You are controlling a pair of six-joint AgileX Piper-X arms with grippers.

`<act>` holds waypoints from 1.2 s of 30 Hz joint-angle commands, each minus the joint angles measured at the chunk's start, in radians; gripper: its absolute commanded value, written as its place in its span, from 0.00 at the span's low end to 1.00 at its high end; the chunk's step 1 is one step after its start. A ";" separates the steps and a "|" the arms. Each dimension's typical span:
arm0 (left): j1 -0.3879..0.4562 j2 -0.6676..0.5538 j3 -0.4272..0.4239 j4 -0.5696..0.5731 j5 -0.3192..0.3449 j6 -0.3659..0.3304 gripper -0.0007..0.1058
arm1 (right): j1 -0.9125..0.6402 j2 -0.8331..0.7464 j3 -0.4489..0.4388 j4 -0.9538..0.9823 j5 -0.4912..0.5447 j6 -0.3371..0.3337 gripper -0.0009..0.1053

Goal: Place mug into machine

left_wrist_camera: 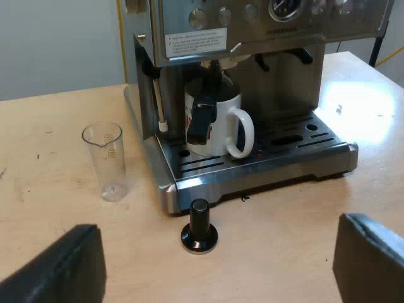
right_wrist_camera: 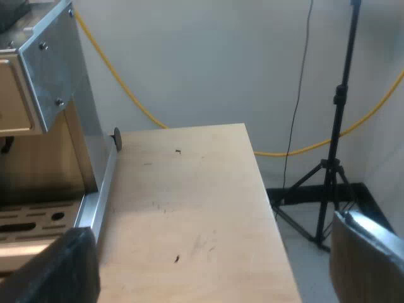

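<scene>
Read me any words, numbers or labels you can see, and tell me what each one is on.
Nothing is clear enough to quote.
Machine: a white label with lines of print, too small to read; a brand word under the gauge, blurred.
Mug: red and dark print, partly hidden, unreadable.
Glass: scale marks, no legible numbers.
Nothing else bears text.

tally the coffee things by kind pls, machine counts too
espresso machine: 1
mug, on the machine's drip tray: 1
dark handle hanging in front of the mug: 1
measuring glass: 1
tamper with a black knob: 1
total: 5
</scene>
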 commanded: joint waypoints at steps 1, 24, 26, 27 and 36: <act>0.001 -0.142 -0.006 -0.004 -0.001 -0.007 0.74 | -0.002 -0.041 0.018 0.004 -0.020 -0.010 0.73; 0.001 -0.137 0.326 -0.286 -0.069 0.018 0.74 | -0.002 -0.035 0.397 -0.274 -0.025 -0.010 0.73; 0.001 -0.137 0.366 -0.321 -0.070 0.018 0.74 | -0.002 -0.035 0.435 -0.274 -0.025 -0.010 0.73; 0.001 -0.137 0.376 -0.329 -0.070 0.018 0.74 | -0.002 -0.035 0.447 -0.274 -0.025 -0.010 0.73; 0.001 -0.135 0.459 -0.386 -0.070 0.018 0.74 | -0.002 -0.035 0.488 -0.287 -0.025 -0.010 0.73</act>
